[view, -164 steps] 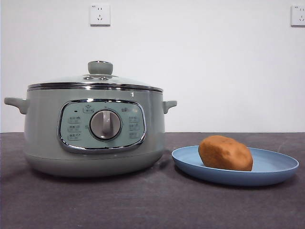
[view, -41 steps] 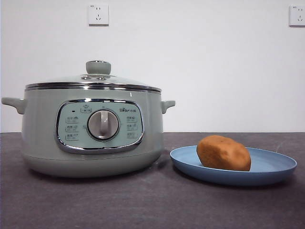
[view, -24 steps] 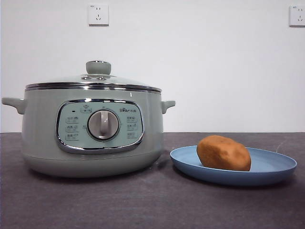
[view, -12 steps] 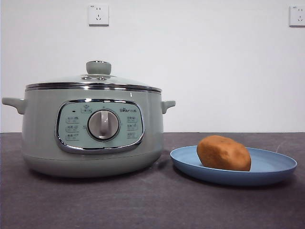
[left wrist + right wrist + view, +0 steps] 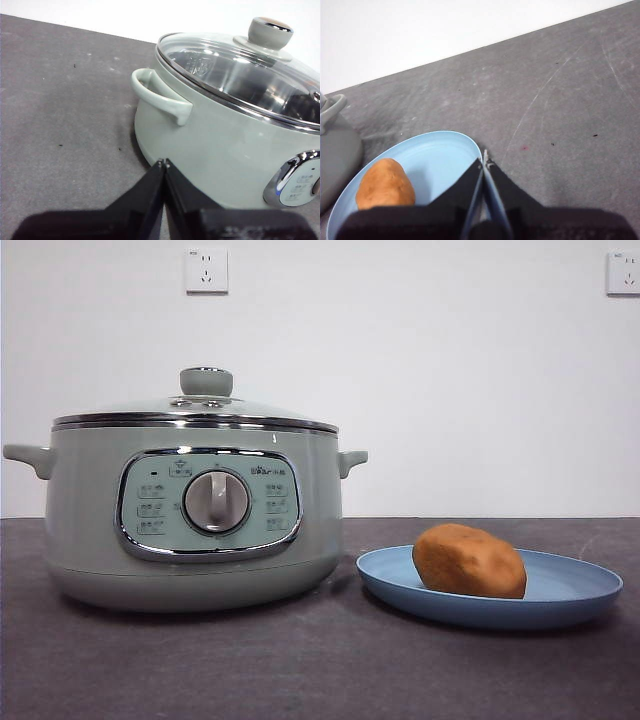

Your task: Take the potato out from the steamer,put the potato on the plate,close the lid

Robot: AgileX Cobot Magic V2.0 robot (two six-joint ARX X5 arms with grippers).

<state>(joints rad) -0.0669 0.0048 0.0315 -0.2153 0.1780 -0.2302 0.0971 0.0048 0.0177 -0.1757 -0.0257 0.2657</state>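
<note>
Front view shows potato (image 5: pixel 469 560) on plate (image 5: pixel 580 585), lid (image 5: pixel 200 408) seated on steamer (image 5: pixel 90 510); left gripper (image 5: pixel 164 163) and right gripper (image 5: pixel 483 159), both pinched empty, should simply keep clear.

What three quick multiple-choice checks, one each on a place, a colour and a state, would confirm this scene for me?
1. Where is the potato?
A. inside the steamer
B. on the plate
C. on the bare table

2. What colour is the plate?
A. light blue
B. white
C. red

3. How does the lid stand?
A. leaning on the wall
B. held in a gripper
C. seated on the steamer

Key: 1 B, the front view shows it resting in the plate beside the steamer. 2 A, both the front and right wrist views show light blue. 3 C, its chrome rim sits level on the pot; the left gripper and right gripper are shut and hold nothing.
</note>
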